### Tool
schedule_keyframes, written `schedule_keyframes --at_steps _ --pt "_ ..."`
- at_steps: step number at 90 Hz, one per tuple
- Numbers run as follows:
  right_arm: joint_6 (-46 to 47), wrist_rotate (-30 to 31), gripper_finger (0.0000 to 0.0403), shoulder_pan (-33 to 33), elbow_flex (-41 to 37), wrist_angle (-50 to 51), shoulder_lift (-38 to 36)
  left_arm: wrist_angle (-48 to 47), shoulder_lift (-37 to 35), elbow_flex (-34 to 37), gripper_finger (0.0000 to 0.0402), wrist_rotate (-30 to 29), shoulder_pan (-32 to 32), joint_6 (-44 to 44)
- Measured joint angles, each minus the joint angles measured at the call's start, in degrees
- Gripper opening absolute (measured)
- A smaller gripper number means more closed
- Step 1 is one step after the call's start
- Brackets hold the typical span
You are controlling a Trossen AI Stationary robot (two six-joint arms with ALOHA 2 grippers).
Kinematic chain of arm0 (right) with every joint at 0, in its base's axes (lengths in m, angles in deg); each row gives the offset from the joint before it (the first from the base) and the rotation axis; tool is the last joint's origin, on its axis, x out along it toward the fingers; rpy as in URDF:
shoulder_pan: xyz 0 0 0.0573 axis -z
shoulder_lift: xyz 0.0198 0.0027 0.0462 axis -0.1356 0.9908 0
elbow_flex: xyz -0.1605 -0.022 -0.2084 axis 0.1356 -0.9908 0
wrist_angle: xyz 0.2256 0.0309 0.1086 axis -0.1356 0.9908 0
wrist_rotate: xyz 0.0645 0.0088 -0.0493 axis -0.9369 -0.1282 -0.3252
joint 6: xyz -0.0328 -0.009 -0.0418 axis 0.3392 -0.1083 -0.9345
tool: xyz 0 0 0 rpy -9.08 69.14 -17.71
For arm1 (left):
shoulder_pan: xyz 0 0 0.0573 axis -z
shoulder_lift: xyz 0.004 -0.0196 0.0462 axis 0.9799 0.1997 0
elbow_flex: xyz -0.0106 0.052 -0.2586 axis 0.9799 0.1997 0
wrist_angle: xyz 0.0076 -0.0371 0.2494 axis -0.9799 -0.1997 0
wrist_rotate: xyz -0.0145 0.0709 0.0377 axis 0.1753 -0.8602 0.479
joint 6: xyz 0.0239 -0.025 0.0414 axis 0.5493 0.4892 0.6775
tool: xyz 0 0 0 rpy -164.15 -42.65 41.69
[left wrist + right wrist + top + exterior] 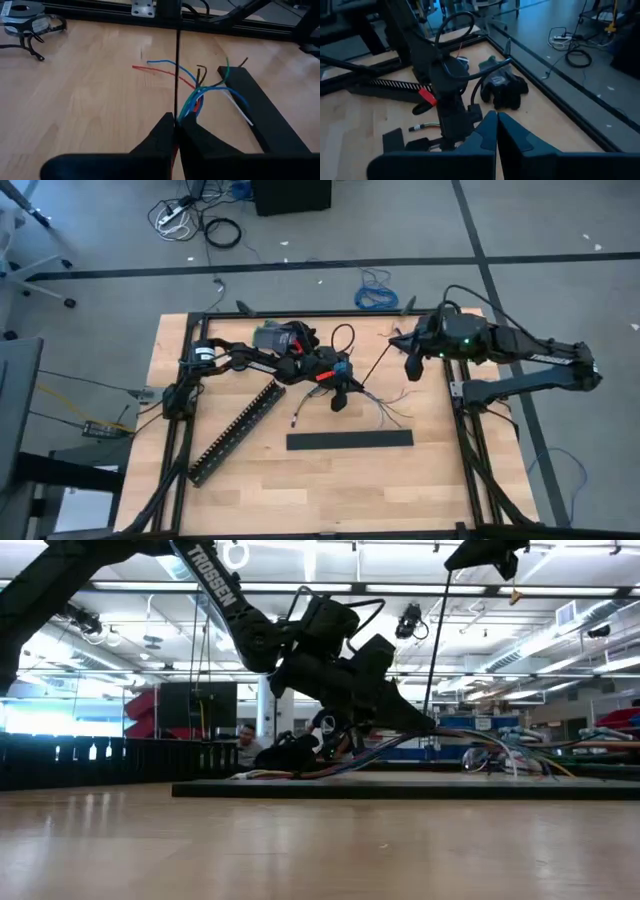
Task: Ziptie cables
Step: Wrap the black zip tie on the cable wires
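The cables (pixel 385 408) lie on the wood table right of centre, their blue, green, white and red ends fanning apart (pixel 210 90). A thin black ziptie (pixel 375 363) runs from my left gripper (pixel 345 392) up and back toward my right gripper (pixel 408 360). In the low view it stands almost upright (pixel 435 650). My left gripper (pixel 176 125) is shut at the bundle. My right gripper (pixel 496 117) is shut, raised above the table's far right (pixel 470 560). My left gripper pinches the ziptie's lower end (pixel 176 114) between its two fingertips, low over the table. The strip rises straight out of the hold. The wires (pixel 192 102) come out right beside the fingertips; whether they are pinched too, I cannot tell. My right gripper has the ziptie's upper end (pixel 452 572) at its shut fingertips, high above the table. Its own wrist view does not show the strip between the fingers. The ziptie hangs straight down from there to the left gripper.
A flat black bar (pixel 350 440) lies near the table's middle, close to the wire ends (pixel 260 105). A long slotted duct (pixel 237 430) lies slantwise at the left. A black bundled object (pixel 280 338) sits at the far edge. A person (pixel 245 740) sits in the room behind.
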Motion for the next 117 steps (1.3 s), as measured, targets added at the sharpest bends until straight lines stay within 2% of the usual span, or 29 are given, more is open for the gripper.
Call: schedule_keyframes --at_steps 26,43,57,71,89,102,117 --pt "-0.32 -0.21 0.0000 0.02 0.00 -0.04 0.00 -0.09 0.00 0.00 0.0007 0.00 0.02 0.00" --pt "2.87 -5.73 0.0015 0.33 0.20 -1.01 1.16 -0.95 0.20 0.25 0.0007 0.01 0.07 -0.04" --pt "0.36 -4.59 0.0069 1.50 0.26 -0.72 3.18 -0.52 0.26 0.26 0.0007 0.00 0.09 -0.30" --pt "4.90 -7.48 0.0152 3.21 0.22 1.53 5.60 0.12 0.26 0.24 0.0007 -0.02 0.09 -0.91" --pt "5.87 -6.73 0.0243 3.02 0.13 6.52 8.17 0.51 0.22 0.20 0.0007 -0.04 0.09 -1.07" --pt "6.13 -6.98 0.0274 1.82 0.10 7.58 8.83 0.38 -0.11 0.13 0.0007 -0.33 0.09 -1.01" --pt "6.60 -6.95 0.0281 0.96 0.09 8.33 9.21 1.34 -0.14 0.13 0.0008 -0.51 0.09 -1.22"
